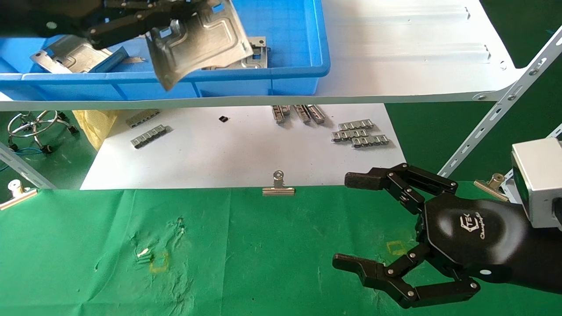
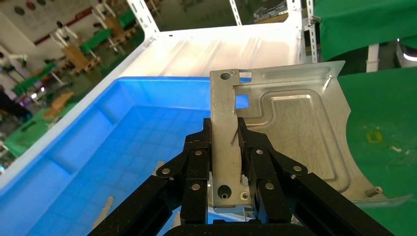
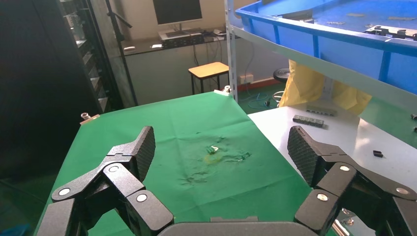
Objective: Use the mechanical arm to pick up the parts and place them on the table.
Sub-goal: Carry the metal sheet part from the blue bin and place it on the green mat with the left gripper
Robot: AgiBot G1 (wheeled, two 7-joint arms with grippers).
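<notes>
My left hand clamps one bracket above the blue tray, where more brackets lie. My right hand hovers spread over the green table.

1. Left gripper is up at the far left, black jointed fingers clamped tight
2. Right gripper hangs low on the right, fingers spread wide, nothing between them
</notes>
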